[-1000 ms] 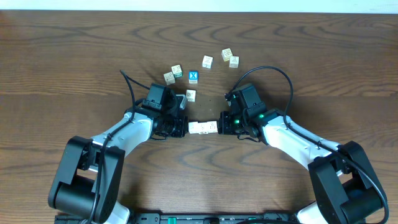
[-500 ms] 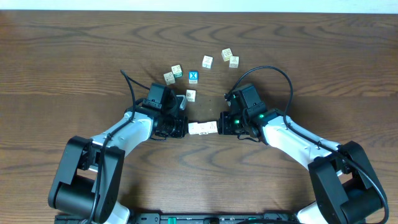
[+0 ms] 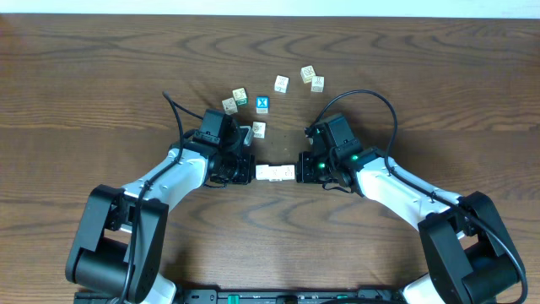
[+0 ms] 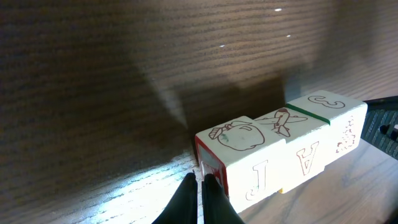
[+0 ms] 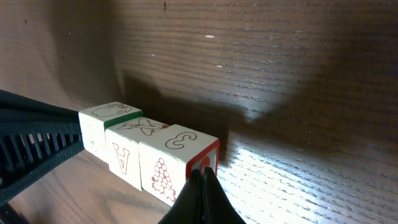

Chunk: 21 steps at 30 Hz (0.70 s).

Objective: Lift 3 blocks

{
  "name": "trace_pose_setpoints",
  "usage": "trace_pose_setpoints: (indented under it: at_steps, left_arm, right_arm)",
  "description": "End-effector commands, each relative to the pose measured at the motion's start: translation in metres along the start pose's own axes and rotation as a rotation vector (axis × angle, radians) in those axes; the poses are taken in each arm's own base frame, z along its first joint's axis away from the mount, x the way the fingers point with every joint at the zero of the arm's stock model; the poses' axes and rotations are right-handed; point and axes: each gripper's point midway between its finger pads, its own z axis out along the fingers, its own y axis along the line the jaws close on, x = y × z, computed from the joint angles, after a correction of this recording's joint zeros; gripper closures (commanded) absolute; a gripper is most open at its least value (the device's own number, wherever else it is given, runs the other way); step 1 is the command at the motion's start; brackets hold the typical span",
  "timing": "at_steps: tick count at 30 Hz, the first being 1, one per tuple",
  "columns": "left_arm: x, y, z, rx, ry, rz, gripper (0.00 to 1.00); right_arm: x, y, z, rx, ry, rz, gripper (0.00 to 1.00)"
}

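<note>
Three cream-white blocks [image 3: 276, 173] form one straight row at the table's middle. My left gripper [image 3: 253, 173] is shut, and its tips press the row's left end. My right gripper [image 3: 298, 172] is shut against the right end, so the row is squeezed between the two. The left wrist view shows the left gripper [image 4: 201, 183] on the red end face of the apple block [image 4: 233, 140], with the middle block [image 4: 283, 124] and the "3" block [image 4: 329, 109] beyond. The right wrist view shows the right gripper [image 5: 203, 177] against the "3" block [image 5: 183, 143]. I cannot tell whether the row clears the table.
Several loose cubes lie behind the arms: one [image 3: 258, 129] next to the left wrist, a pair [image 3: 234, 100] further back, a blue cube with a white X [image 3: 262, 104], and others [image 3: 281, 84] [image 3: 312, 78] toward the far edge. Black cables arch over both wrists.
The left arm's wrist stays almost where it was. The row of blocks and the right arm stay almost where they were.
</note>
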Motion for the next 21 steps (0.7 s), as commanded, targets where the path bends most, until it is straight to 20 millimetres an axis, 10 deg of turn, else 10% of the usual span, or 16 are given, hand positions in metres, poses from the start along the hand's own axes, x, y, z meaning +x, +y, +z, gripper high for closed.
trace_pose_setpoints:
  at_steps: [1,21]
  left_arm:
    - [-0.0121,-0.0445,-0.0088,0.149,-0.014,0.053,0.93]
    - [-0.0090,-0.0540,-0.0105,0.206,0.007,0.011,0.93]
  right_arm:
    - [0.0133,0.0413,-0.0044,-0.151,0.056,-0.067,0.99]
    - [0.0132,0.0415,-0.0044,-0.152,0.056,-0.067,0.99]
